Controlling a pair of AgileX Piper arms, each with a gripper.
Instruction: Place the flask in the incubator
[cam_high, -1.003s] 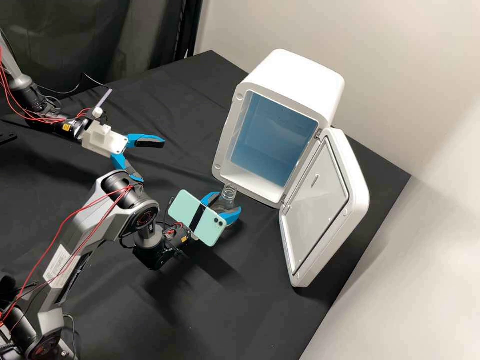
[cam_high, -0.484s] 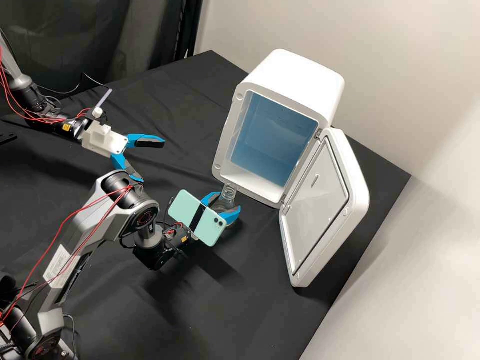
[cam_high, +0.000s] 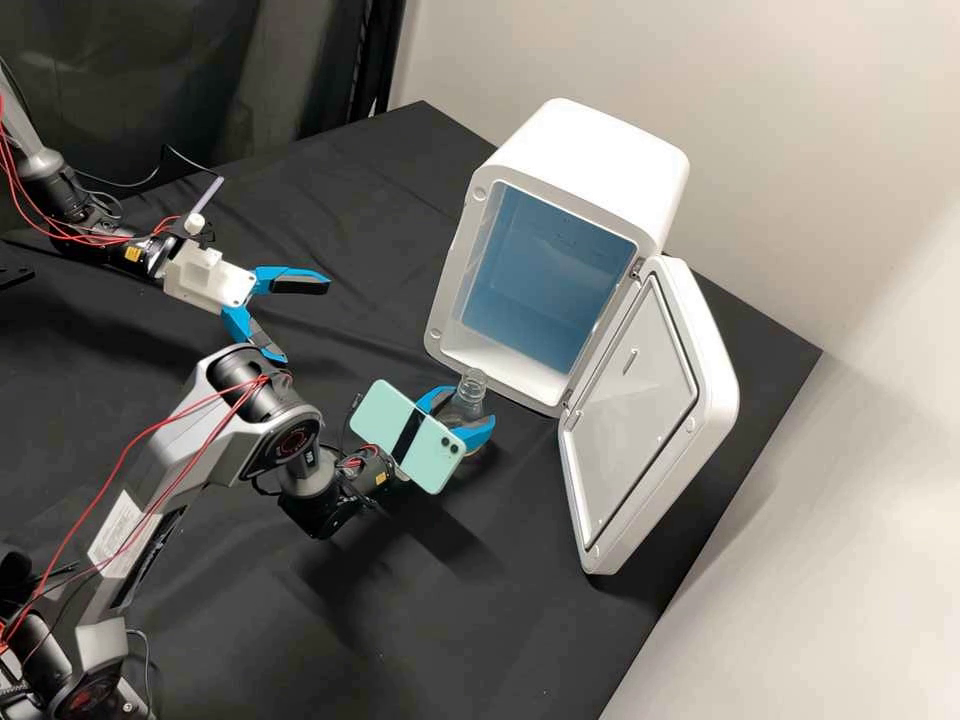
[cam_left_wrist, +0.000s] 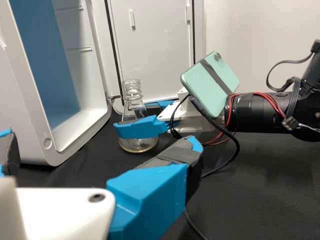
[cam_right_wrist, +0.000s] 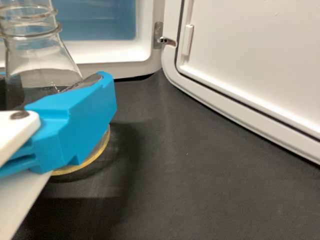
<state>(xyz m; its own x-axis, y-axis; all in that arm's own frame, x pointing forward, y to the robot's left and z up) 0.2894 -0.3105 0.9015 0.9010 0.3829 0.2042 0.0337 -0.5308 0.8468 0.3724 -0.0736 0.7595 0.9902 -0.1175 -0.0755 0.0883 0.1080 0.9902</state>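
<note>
Flask (cam_high: 470, 392) pinched in your right gripper (cam_high: 458, 414), just before the open incubator (cam_high: 590, 150). Left wrist view shows its base. Left gripper (cam_high: 300, 320) spread.

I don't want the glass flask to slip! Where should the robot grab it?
Probably low on the wide body of the flask, from the side away from the incubator, as the right gripper holds it. It stands upright, and that side leaves the way in clear.

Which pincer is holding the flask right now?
The right pincer, in front of the open incubator, is shut on the flask. The left pincer hangs open and empty farther back.
</note>
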